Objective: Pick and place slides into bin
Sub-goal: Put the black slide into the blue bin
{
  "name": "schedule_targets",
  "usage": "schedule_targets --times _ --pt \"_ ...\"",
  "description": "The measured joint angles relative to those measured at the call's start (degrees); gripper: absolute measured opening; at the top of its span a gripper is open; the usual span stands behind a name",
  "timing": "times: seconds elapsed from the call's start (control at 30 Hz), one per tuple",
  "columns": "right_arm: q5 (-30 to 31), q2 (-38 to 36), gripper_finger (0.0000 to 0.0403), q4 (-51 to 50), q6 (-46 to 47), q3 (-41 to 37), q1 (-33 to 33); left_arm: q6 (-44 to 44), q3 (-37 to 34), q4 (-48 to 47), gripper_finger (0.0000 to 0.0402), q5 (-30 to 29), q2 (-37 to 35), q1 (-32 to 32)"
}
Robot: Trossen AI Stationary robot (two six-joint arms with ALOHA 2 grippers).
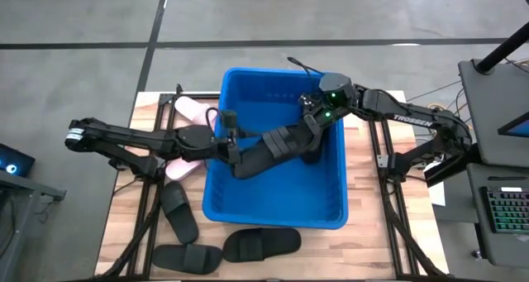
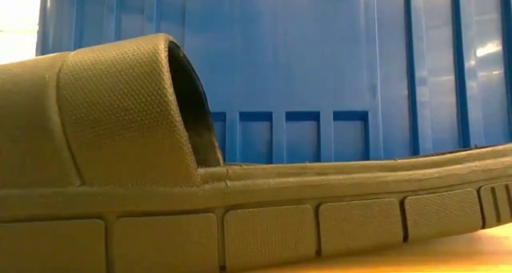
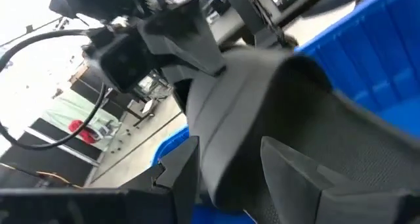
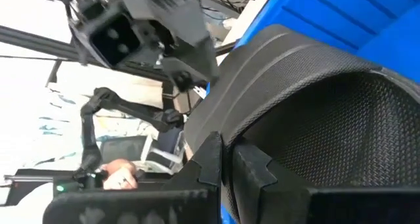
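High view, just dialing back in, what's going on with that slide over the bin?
Both arms have one black slide between them, held over the blue bin. The left hand grips one end and the right hand is shut on the strap end. Two pink slides lie on the table to the left of the bin, and three more black slides wait on the table by its near left corner.

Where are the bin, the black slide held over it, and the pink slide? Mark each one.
bin [image 1: 216, 201]: high view, on its blue rim at the near left corner.
held black slide [image 1: 266, 149]: high view, on its middle, between the two grippers.
pink slide [image 1: 193, 108]: high view, on its sole, left of the bin.
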Motion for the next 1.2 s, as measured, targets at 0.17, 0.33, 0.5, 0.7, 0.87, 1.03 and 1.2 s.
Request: schedule_targets --times 0.17,0.33,0.5,0.7,0.87,1.03,1.2 --pt "-0.7 0.0 0.0012 0.6 1.0 0.0 0.0 4.0 0.0 3.2 0.0148 -4.3 1.9 0.0" --pt "-0.5 0.0 0.0012 0.5 0.9 0.0 0.0 12.4 0.0 4.2 0.0148 -4.7 4.1 0.0" --pt "-0.6 0.0 0.0012 0.4 0.9 0.0 0.0 15.0 0.0 13.2 0.0148 -5.9 7.7 0.0" --pt "-0.5 0.0 0.0012 0.3 0.8 0.0 0.0 22.9 0.0 18.8 0.0148 -8.8 10.1 0.0" --pt "-0.5 0.0 0.0012 0.3 0.3 0.0 0.0 22.8 0.0 18.9 0.0136 -8.8 10.3 0.0" --pt "0.0 0.0 0.0012 0.6 -1.2 0.0 0.0 22.8 0.0 18.8 0.0093 -8.9 10.0 0.0" --pt "0.0 0.0 0.0012 0.9 -2.5 0.0 0.0 22.7 0.0 18.8 0.0024 -8.9 10.0 0.0"
